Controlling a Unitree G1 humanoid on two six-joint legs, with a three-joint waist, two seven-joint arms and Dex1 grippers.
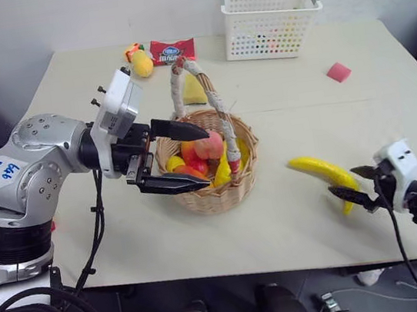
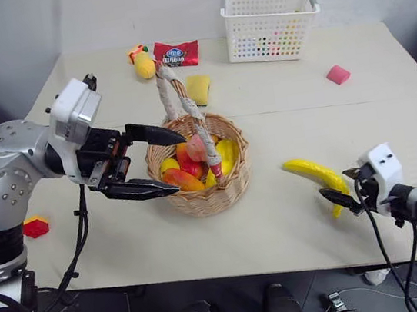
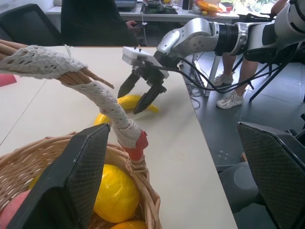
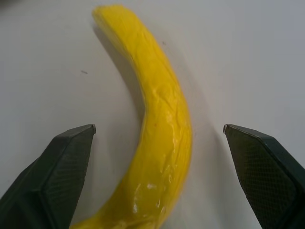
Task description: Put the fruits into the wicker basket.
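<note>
The wicker basket [image 1: 199,201] stands mid-table and holds a pink-orange peach [image 1: 209,146] among yellow and orange toy fruits. Its arched handle [image 3: 97,93] rises over them. My left gripper [image 1: 205,159] is open at the basket's left rim, one finger over the rim and one in front of it, holding nothing. A long yellow banana [image 1: 321,172] lies on the table to the right of the basket. My right gripper [image 4: 159,127] hangs open at the banana's near end, with one finger [image 4: 62,167] on each side of it, not closed on it.
A white perforated basket [image 1: 271,19] stands at the back right. A red snack packet [image 1: 173,50] and a yellow toy [image 1: 141,62] lie at the back. A yellow sponge [image 2: 198,89] lies behind the wicker basket. A pink block [image 1: 339,72] lies to the right. The table's front edge [image 1: 286,268] is close to the banana.
</note>
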